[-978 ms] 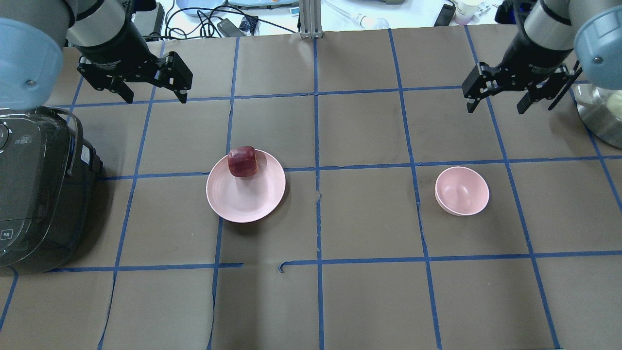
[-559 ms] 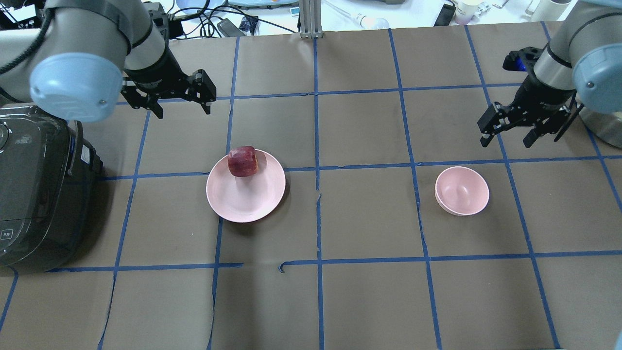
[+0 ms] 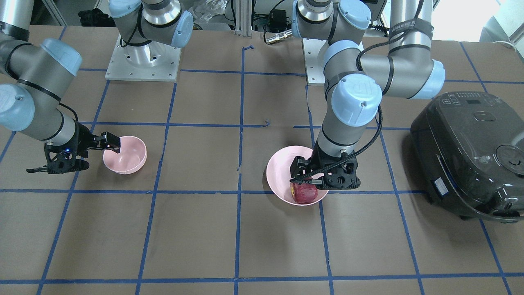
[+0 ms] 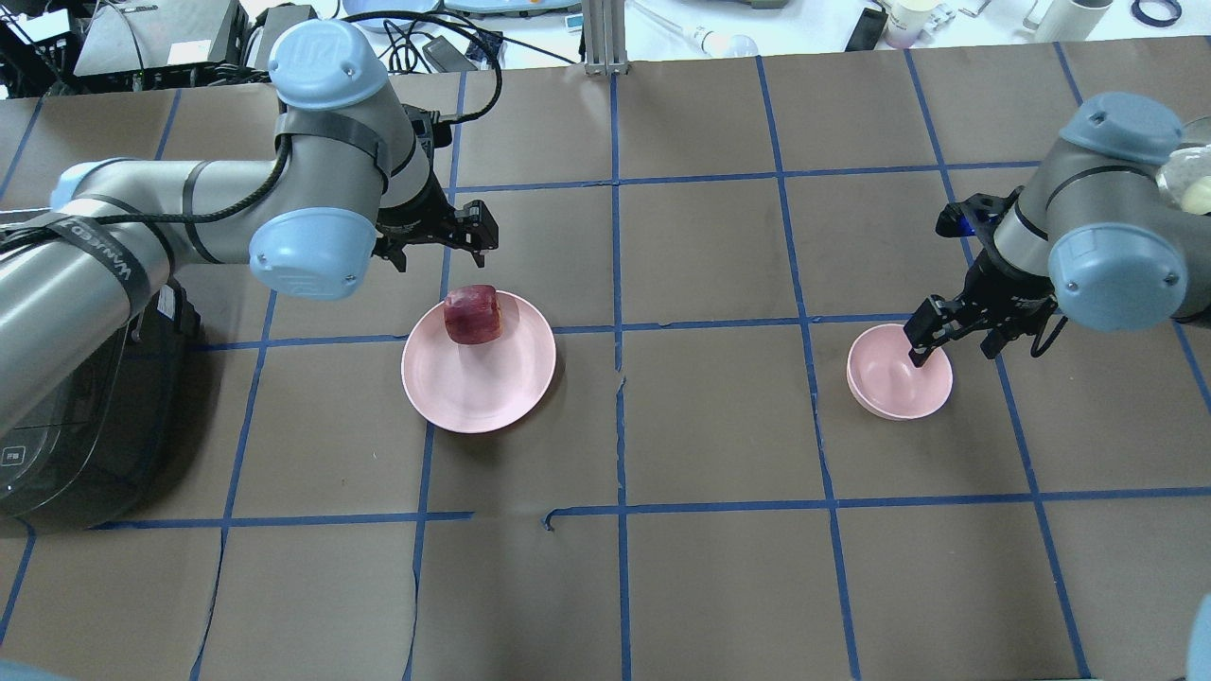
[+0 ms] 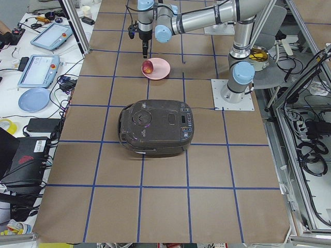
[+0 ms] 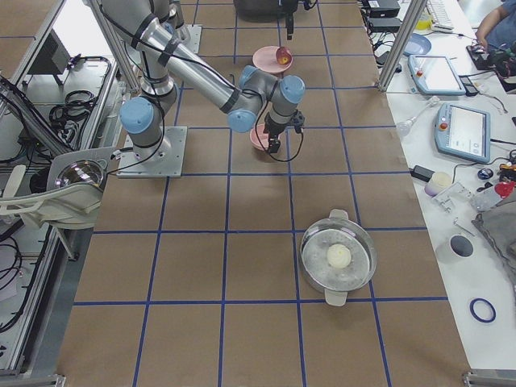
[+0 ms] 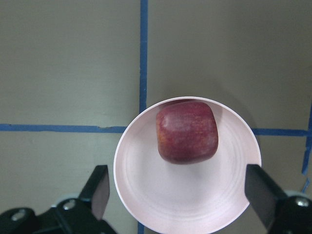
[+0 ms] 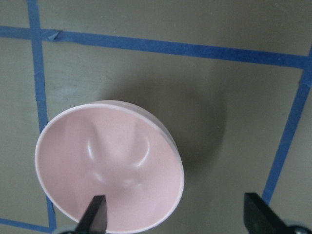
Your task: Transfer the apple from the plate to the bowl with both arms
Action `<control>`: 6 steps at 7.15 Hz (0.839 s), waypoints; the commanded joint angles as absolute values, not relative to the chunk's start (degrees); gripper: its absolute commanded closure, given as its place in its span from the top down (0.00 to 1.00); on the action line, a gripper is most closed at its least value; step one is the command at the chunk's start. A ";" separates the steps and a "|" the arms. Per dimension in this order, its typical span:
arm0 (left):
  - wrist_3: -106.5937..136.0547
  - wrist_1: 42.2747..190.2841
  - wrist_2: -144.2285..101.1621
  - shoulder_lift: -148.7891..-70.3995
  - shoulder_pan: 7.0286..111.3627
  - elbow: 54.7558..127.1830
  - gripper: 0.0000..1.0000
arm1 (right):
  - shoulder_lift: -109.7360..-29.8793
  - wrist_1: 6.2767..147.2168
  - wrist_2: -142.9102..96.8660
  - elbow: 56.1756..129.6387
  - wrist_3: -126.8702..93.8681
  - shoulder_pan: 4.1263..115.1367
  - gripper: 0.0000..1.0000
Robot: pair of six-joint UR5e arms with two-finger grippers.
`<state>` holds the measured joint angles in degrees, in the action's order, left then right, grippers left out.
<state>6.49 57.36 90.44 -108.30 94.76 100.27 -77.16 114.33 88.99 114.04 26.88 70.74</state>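
Note:
The dark red apple [image 4: 470,314] sits at the far edge of the wide pink plate [image 4: 492,388]. My left gripper [image 4: 440,248] is open and empty and hovers just beyond and above the apple. In the left wrist view the apple [image 7: 186,131] lies on the plate [image 7: 146,195] ahead of the open fingers [image 7: 100,181]. The small pink bowl [image 4: 889,378] is empty. My right gripper [image 4: 951,348] is open and astride the bowl's right rim. One finger [image 8: 97,209] is over the bowl's inside [image 8: 122,161] and the other is outside.
A dark rice cooker [image 4: 66,416] stands at the table's left end, close to the left arm. A steel pot [image 6: 339,256] with a glass lid stands at the right end. Blue tape lines cross the brown table [image 4: 719,567].
Both arms have swung inward and lower. The left gripper moved right to just behind the apple. The right gripper moved nearer and down onto the bowl's rim. Both stayed open.

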 commanded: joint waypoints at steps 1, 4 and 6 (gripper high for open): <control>6.59 53.26 90.17 -113.28 95.01 100.90 1.00 | -74.71 117.86 89.03 115.05 26.55 70.23 0.90; 6.85 53.17 90.00 -114.26 95.01 101.25 1.00 | -74.71 117.34 89.21 115.75 24.35 69.96 0.11; 8.08 53.17 89.22 -115.74 95.27 101.86 1.00 | -74.88 115.50 89.12 115.66 22.52 69.96 0.00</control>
<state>7.58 53.23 89.83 -114.73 95.15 101.39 -74.83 116.66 89.18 115.71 23.94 69.97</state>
